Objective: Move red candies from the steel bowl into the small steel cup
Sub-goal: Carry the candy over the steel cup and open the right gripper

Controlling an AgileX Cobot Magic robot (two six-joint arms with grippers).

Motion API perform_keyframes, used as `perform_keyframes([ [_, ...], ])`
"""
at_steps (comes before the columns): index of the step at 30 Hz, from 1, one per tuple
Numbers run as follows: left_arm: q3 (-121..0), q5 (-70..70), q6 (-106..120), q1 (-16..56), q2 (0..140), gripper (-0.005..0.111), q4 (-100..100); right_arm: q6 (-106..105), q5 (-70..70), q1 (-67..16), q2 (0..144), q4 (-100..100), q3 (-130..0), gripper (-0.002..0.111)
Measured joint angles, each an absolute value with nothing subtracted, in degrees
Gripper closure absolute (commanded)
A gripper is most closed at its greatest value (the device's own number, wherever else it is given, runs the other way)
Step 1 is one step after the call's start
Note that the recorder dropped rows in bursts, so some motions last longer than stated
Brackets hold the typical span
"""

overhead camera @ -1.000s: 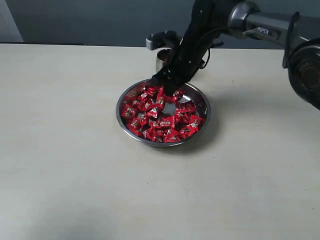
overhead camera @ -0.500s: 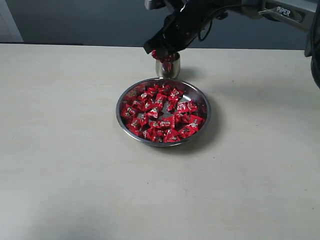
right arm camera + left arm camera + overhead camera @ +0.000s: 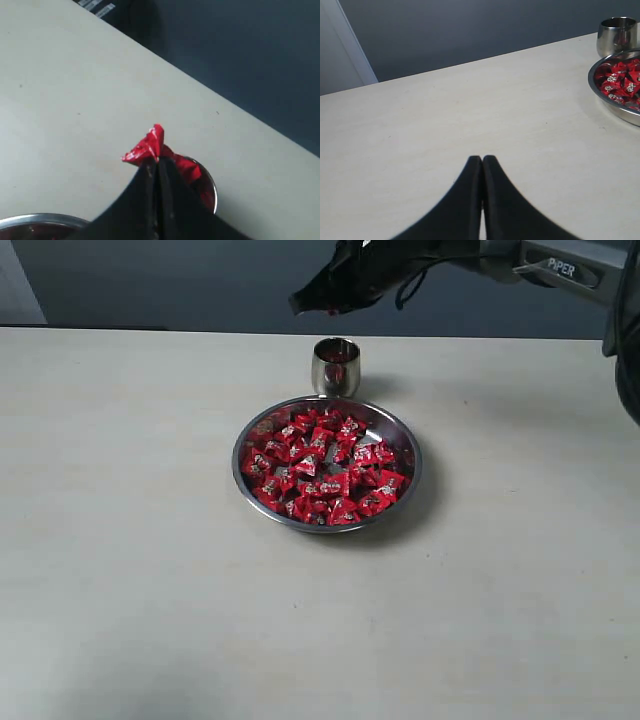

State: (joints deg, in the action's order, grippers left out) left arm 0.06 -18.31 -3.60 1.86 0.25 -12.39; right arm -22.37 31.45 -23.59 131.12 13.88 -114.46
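– Right gripper (image 3: 156, 162) pinches one red candy (image 3: 147, 145), high above the small steel cup (image 3: 336, 365) near the far edge of the table (image 3: 120, 540).
– Narrow mouth. Dropped from there, it may miss and land beside the steel bowl (image 3: 240, 455).

Seemingly closed, right tool (image 3: 302, 303) hangs above small steel cup (image 3: 336, 368).
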Motion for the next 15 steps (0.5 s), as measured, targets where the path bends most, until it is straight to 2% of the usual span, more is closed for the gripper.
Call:
perform_keyframes([
  [12,0.1,-18.3,-3.6,1.9,0.2,0.106,-12.4,-18.5,31.6,-23.3,134.7,11.2,-114.5,0.109],
  [15,0.1,-18.3,-3.6,1.9,0.2,0.106,-12.4,-16.6,31.7,-22.5,134.7,11.2,-114.5,0.097],
])
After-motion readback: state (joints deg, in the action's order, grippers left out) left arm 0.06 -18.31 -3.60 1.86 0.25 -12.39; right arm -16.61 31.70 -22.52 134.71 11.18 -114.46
